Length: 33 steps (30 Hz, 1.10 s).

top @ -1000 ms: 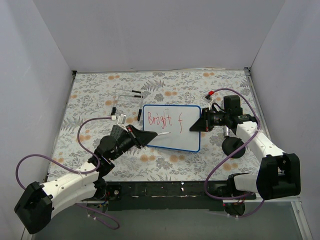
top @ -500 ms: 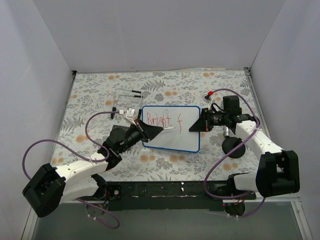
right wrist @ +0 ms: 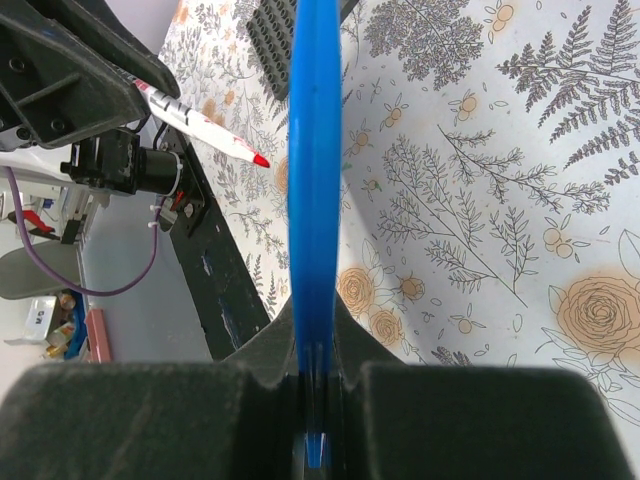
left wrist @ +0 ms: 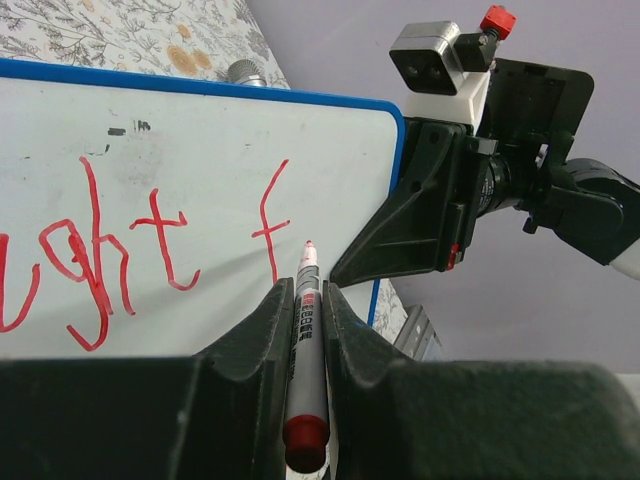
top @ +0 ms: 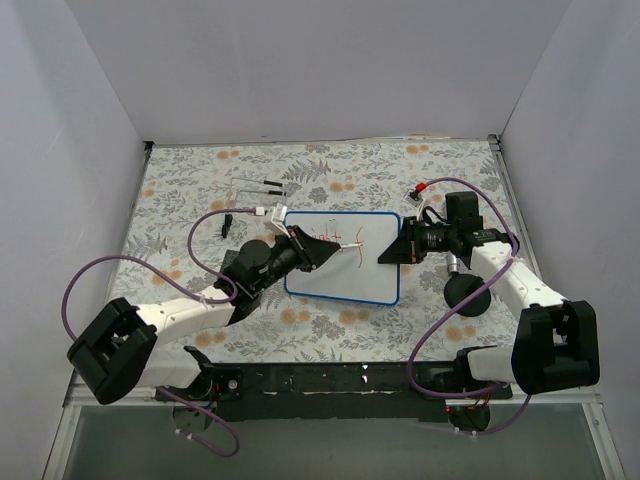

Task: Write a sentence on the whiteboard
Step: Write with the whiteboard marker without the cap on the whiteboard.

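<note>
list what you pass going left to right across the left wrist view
red sentence → marker gripped in the left jaws → right jaws shut on the whiteboard rim → right arm

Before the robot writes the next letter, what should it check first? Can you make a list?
1. Grip: left gripper shut on the marker: ok.
2. Hold: right gripper clamping the whiteboard rim: ok.
3. Marker's red tip uncapped: ok.
4. Tip touching the board: not ok, the right wrist view shows a gap.
5. Blank space right of the f: ok.
6. The sentence finished: not ok, it stops at f.
</note>
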Available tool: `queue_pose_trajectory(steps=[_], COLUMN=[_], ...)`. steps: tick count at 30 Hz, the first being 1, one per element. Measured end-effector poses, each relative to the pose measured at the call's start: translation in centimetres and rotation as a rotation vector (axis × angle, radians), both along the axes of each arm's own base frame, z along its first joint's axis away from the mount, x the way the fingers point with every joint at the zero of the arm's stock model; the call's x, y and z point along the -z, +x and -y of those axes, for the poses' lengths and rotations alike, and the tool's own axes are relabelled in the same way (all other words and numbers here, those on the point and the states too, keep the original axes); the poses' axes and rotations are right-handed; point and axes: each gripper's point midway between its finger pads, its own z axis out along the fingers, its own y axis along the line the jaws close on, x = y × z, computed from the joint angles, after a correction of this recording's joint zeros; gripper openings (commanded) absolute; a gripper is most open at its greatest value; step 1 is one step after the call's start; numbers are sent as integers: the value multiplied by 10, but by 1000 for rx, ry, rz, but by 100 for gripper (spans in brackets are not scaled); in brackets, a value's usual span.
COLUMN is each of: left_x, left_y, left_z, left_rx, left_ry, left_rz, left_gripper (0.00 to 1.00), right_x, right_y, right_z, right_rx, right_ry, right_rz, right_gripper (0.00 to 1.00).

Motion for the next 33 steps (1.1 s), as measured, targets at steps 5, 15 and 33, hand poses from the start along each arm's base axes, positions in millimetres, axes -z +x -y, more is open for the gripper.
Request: queue_pose_trajectory(steps=[5, 15, 33], left_x=[4, 4, 10], left_y=[4, 10, 11], left_z=[3, 8, 10], left_rx=[-2, -2, 4], left_ry=[21, 35, 63], left_rz=[0, 9, 3], left_gripper=[0, 0, 0], right_x=[0, 0, 0], right_y=[0, 0, 0], right_z=[0, 0, 0], right_rx=[0, 0, 3], right_ry=[0, 0, 0], right_rz=[1, 1, -3], right_gripper=[1, 1, 1])
